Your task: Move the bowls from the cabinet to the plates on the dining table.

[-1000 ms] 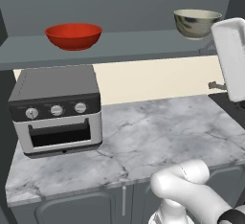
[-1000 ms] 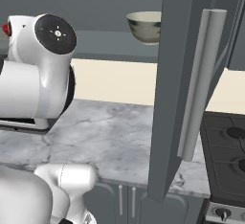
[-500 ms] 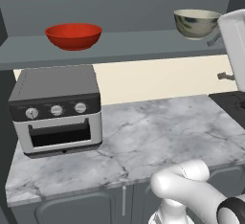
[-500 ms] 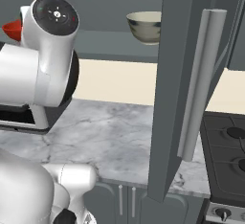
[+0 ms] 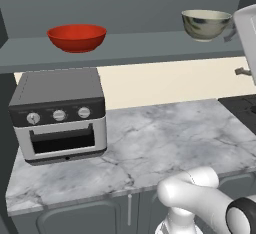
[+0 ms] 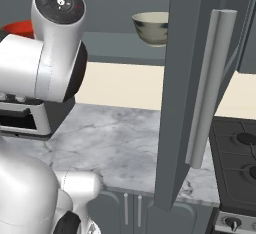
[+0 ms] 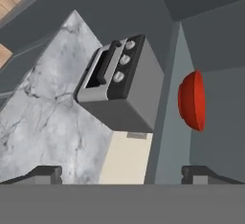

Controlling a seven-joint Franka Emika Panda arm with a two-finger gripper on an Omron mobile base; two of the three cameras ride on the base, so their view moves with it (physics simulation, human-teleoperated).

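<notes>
Open cabinet shelf (image 5: 150, 45) above the toaster oven (image 5: 59, 113): red bowl (image 5: 77, 37) waits — end effector (image 7: 122, 174) spread, empty; a careless reach could knock it off.

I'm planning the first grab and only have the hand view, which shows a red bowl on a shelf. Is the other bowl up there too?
Observer: Yes, the cream bowl stands on the same shelf, well to the right of the red bowl.
Operator: Anything in the way on that side?
Observer: In the right base view, an open cabinet door with a long bar handle stands just right of the cream bowl.
</notes>
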